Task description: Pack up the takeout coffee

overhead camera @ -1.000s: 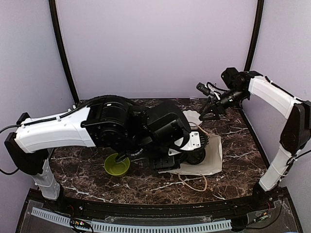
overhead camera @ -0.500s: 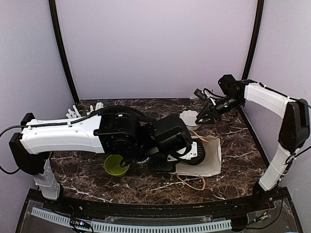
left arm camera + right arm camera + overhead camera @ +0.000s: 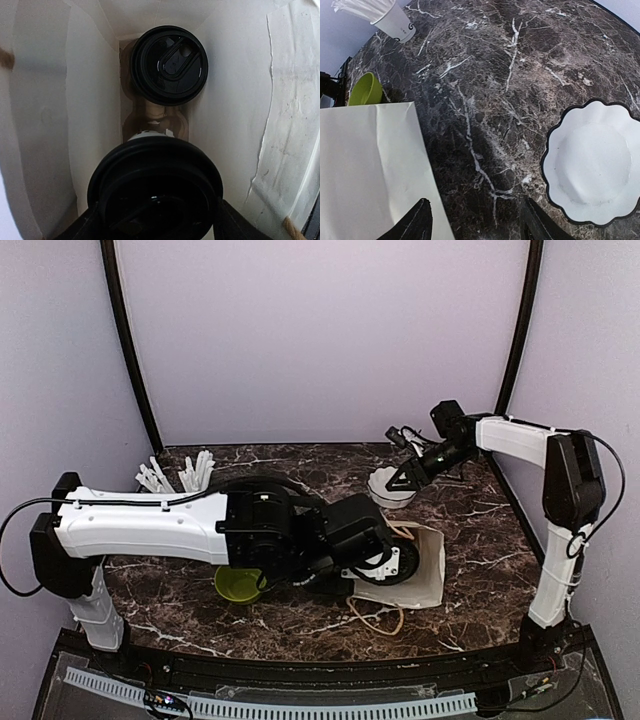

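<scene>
A white paper bag (image 3: 428, 562) stands upright on the marble table, mouth facing up. My left gripper (image 3: 392, 562) reaches into it. In the left wrist view the gripper (image 3: 155, 222) is shut on a coffee cup with a black lid (image 3: 155, 185), inside the bag (image 3: 240, 100). A second cup with a black lid (image 3: 169, 65) lies deeper in the bag, close ahead. My right gripper (image 3: 403, 478) is open and empty over the table beside a white plate (image 3: 388, 492). In the right wrist view the gripper (image 3: 477, 225) hovers between the bag (image 3: 365, 170) and the plate (image 3: 592, 165).
A lime-green bowl (image 3: 240, 583) sits left of the bag under my left arm; it also shows in the right wrist view (image 3: 365, 90). A white cup of straws (image 3: 190, 476) stands at the back left (image 3: 392, 20). The bag's rope handle (image 3: 375, 618) lies in front.
My left arm has dropped lower and pushed the cup further into the bag, uncovering the straws. My right gripper has moved left and down to between the bag and the plate.
</scene>
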`<state>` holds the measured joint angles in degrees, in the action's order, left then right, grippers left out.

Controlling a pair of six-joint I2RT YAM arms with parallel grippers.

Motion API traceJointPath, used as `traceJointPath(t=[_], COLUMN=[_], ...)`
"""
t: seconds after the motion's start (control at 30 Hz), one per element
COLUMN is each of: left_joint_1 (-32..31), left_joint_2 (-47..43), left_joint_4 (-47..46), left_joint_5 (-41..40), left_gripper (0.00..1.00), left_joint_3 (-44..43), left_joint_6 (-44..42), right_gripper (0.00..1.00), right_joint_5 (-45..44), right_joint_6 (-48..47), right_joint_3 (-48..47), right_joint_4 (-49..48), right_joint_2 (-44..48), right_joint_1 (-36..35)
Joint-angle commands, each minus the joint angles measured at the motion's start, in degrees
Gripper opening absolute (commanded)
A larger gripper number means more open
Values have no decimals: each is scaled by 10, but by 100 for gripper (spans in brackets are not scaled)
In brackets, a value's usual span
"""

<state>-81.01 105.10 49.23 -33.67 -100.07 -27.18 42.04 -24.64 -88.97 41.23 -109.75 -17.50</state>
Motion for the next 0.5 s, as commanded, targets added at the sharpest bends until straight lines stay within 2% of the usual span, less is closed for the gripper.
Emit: traceJointPath(t=[0.0, 0.2, 0.47], left_joint_1=[11, 29, 58], left_joint_2=[-32, -86, -77], left_joint_4=[-49, -165, -175], left_joint_5=[-12, 14, 54], left_gripper=[55, 55, 55], left_joint_3=[28, 115, 119], left_joint_6=[-49, -110, -121], right_gripper=[59, 57, 57], right_joint_5=[-18, -9, -8], right_joint_6=[45, 50, 39], right_joint_3=[-41, -54, -38], right_joint_4=[-37, -37, -42], right_joint_2=[-45, -73, -63], right_joint_1=[0, -1, -2])
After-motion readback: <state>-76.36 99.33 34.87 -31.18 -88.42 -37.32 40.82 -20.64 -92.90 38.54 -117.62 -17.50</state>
